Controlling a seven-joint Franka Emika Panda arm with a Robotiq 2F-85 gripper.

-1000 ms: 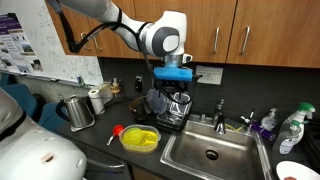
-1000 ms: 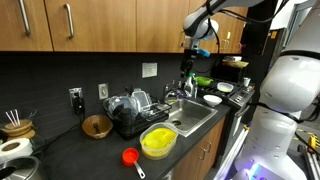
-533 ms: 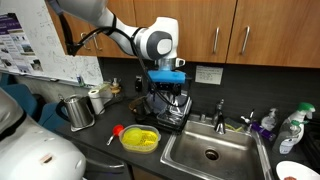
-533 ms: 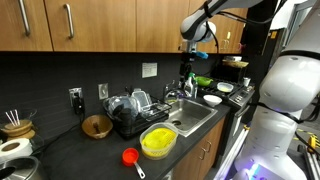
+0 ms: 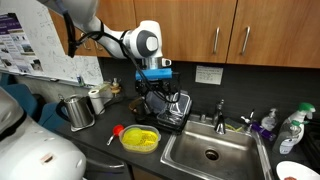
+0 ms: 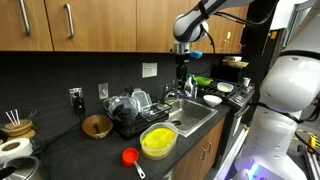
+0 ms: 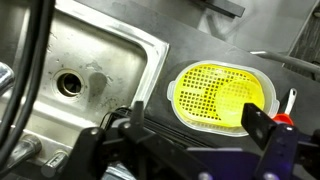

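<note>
My gripper (image 5: 151, 88) hangs open in the air over the black dish rack (image 5: 172, 108), holding nothing; it also shows high above the counter (image 6: 182, 62). In the wrist view the two dark fingertips (image 7: 262, 125) frame the counter below, with the gripper (image 7: 198, 135) wide apart. Beneath it lies a yellow perforated strainer (image 7: 222, 95) in a clear bowl, seen in both exterior views (image 5: 140, 138) (image 6: 158, 140). A small red utensil (image 5: 117, 130) (image 7: 283, 118) lies beside the strainer, away from the sink.
A steel sink (image 5: 210, 152) (image 7: 70, 60) with a faucet (image 5: 220, 112) lies next to the strainer. A metal kettle (image 5: 76, 111) stands at one end of the counter and soap bottles (image 5: 292, 128) at the other. A wooden bowl (image 6: 97, 126) sits by the rack (image 6: 130, 110). Cabinets hang overhead.
The arm has swung the open gripper sideways along the counter, away from the sink side of the dish rack toward the kettle side. Nothing on the counter has moved.
</note>
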